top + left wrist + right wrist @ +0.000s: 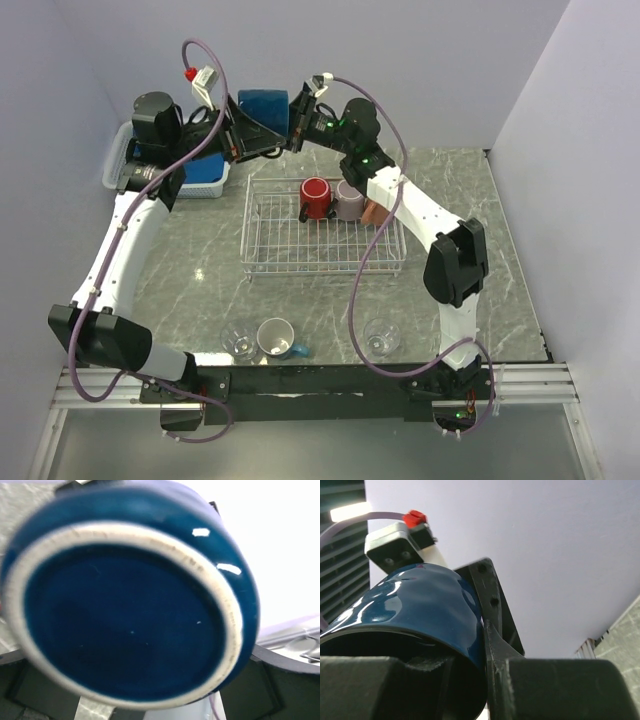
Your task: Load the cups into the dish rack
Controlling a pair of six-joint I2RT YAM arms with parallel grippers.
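- The right jaws are pressed nearly together, pinching the wall of the navy mug [263,108] at its rim. In the right wrist view the blue wall runs down between them.
- The left jaws stand wide apart on either side of the same mug, and its base and pale foot ring fill the left wrist view. We cannot tell whether they clamp it or only flank it.
- The mug hangs in the air between the two wrists, lying on its side. Its axis runs roughly left to right, with the base toward the left wrist and the mouth toward the right one.
- It hangs beyond the far rim of the dish rack [300,245]. The rack lies lower down, toward the arm bases, on the counter [190,270].
- In the rack's far right corner a red mug [317,197], a mauve mug [349,200] and a salmon mug [375,212] crowd together. The salmon one is partly hidden by the right arm, and the rest of the grid is bare.
- We judge that the coming move turns on this: the mug must travel toward the bases and downward, onto that bare grid, and be turned out of its sideways lie.
- Both wrists are about equally near the rack's far rim.
- Near the counter's front edge, apart from the rack, wait a blue-handled mug [276,337] and two glass cups [238,345] [381,337].
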